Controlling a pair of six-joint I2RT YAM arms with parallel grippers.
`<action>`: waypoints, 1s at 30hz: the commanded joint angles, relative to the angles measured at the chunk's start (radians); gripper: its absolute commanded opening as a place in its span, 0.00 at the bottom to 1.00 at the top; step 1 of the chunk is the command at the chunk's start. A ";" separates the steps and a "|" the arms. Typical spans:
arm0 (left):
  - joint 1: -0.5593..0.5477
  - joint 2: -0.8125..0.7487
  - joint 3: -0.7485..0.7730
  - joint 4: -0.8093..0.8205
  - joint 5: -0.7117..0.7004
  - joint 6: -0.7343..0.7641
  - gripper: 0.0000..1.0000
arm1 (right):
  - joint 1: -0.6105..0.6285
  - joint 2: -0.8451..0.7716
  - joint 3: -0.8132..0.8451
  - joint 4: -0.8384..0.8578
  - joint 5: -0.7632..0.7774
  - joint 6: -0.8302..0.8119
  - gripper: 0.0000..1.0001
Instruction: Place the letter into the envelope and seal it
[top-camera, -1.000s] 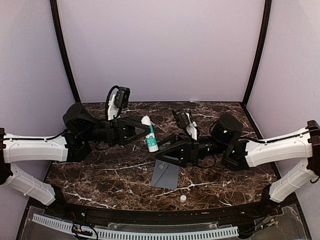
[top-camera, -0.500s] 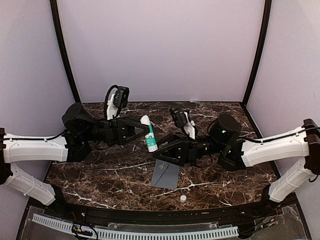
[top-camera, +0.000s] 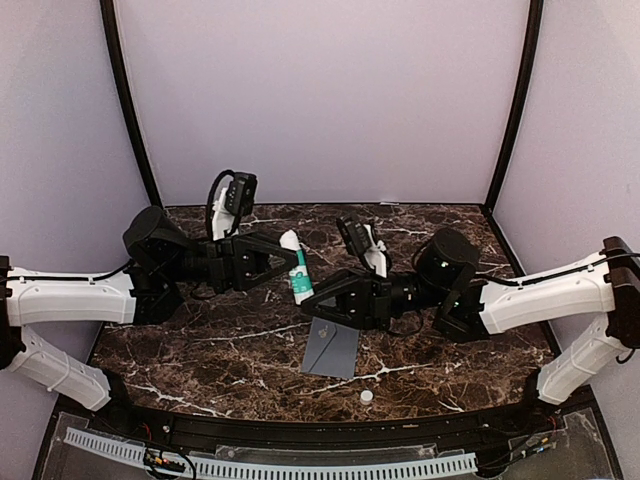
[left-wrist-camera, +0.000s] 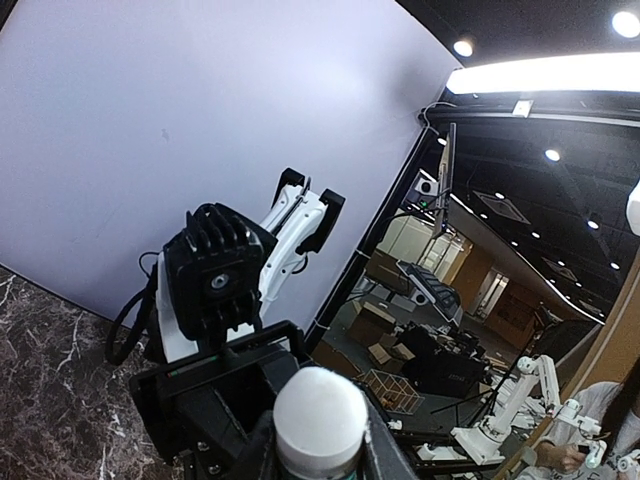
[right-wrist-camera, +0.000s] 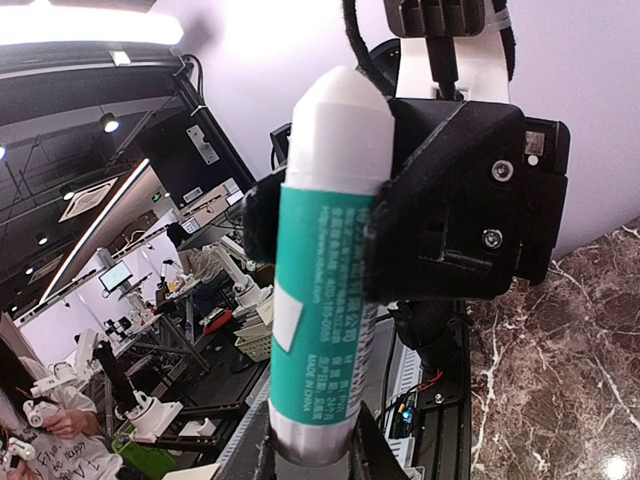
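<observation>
**Two arms share one glue stick above the envelope**

Both arms reach toward the middle of the dark marbled counter (top-camera: 200, 340) and meet at a teal and white glue stick (top-camera: 300, 275), which stands nearly upright in the air with its white rounded tip on top. The left fingers (top-camera: 275, 258) come in from the left and pinch the stick around its upper half. In the right wrist view their black blocks clamp the teal label from both sides. The right fingers (top-camera: 335, 300) come in from the right and are pressed against the stick's lower end, one on each side of its grey base.

The envelope (top-camera: 331, 349) lies flat on the counter just below the right fingers, toward the near edge. One short, straight end faces the arms above it, and a small pale mark shows near that end. Neither set of fingers touches it. A small white cap (top-camera: 366, 396) sits on the counter near the envelope, closer to the front edge.
</observation>
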 joint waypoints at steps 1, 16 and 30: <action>-0.004 -0.014 -0.014 0.001 0.005 0.028 0.00 | -0.012 0.002 0.016 0.057 0.026 0.028 0.13; -0.030 -0.078 0.048 -0.489 -0.162 0.352 0.00 | -0.062 -0.054 0.051 -0.293 0.230 -0.046 0.07; -0.097 -0.037 0.118 -0.735 -0.488 0.461 0.00 | -0.039 -0.063 0.223 -0.765 0.666 -0.179 0.11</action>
